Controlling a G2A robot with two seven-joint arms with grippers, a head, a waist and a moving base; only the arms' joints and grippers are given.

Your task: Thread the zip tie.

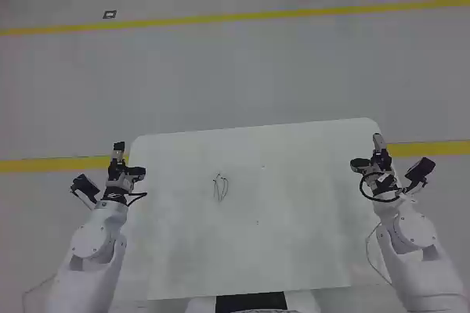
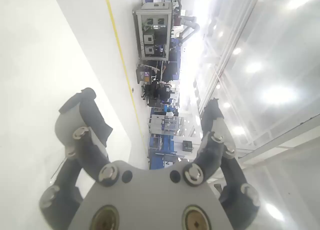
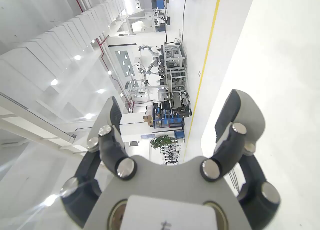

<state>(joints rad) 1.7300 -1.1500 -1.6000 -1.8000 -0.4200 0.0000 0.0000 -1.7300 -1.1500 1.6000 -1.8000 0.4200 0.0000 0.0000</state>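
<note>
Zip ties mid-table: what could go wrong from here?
1. The zip ties look like thin overlapping strands lying flat on the table; a pinch may miss or lift several.
2. The left pincer and right pincer, both open, sit at opposite table sides; converging mid-table, they could collide.

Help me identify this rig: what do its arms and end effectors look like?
Left arm and right arm: white shells, black cables looped at the wrists. Left end effector and right end effector: grey metal plate, silver bolts, two black-padded fingers.
</note>
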